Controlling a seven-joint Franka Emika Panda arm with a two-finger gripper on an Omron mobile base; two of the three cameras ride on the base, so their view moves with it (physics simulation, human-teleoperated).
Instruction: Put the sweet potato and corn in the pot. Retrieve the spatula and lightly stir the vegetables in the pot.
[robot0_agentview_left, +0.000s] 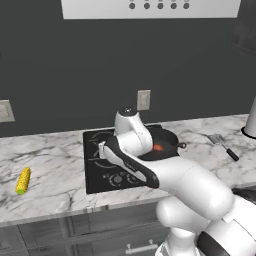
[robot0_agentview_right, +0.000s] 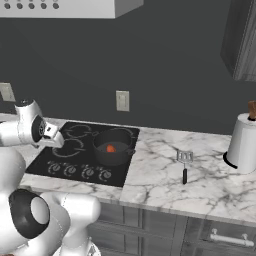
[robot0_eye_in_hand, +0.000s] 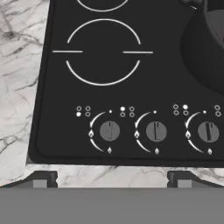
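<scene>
With the gripper (robot0_eye_in_hand: 109, 180) spread wide and empty above the cooktop's (robot0_eye_in_hand: 52, 109) front-left corner, sweet potato (robot0_agentview_right: 111, 148) already in the pot (robot0_agentview_right: 114, 145), you are well clear of the corn (robot0_agentview_left: 23, 180) on the counter to the left.

Veined marble-look counter (robot0_agentview_left: 55, 170), smooth glossy black glass cooktop (robot0_eye_in_hand: 52, 127), matt dark pot (robot0_agentview_right: 116, 147)

A black cooktop (robot0_agentview_right: 60, 165) with a row of knobs (robot0_eye_in_hand: 156, 131) along its front edge is set into the marble worktop (robot0_agentview_right: 165, 185). A white paper towel roll (robot0_agentview_right: 243, 142) is seen at the far right, and an outlet (robot0_agentview_right: 122, 101) on the dark wall.
</scene>
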